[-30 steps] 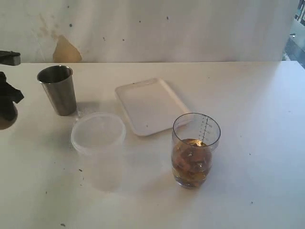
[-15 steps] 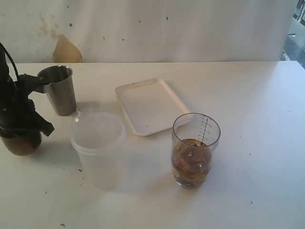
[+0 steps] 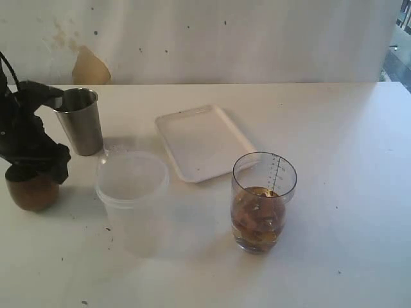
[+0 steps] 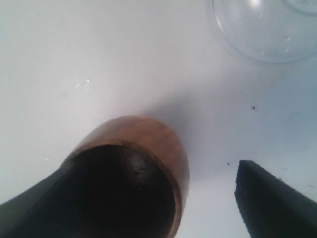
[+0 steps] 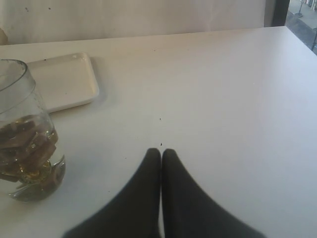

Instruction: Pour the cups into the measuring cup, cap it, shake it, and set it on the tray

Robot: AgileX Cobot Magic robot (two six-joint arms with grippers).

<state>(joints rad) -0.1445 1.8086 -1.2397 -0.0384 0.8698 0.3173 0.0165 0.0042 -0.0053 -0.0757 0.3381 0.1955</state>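
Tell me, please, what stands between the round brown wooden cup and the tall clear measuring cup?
In the exterior view, a frosted translucent lidded container stands between the wooden cup and the measuring cup.

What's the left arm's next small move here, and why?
Probably lift the left gripper straight up off the wooden cup. Its jaws stand open, one finger apart from the cup, which stands upright on the table. The steel tumbler nearby looks like the next pick.
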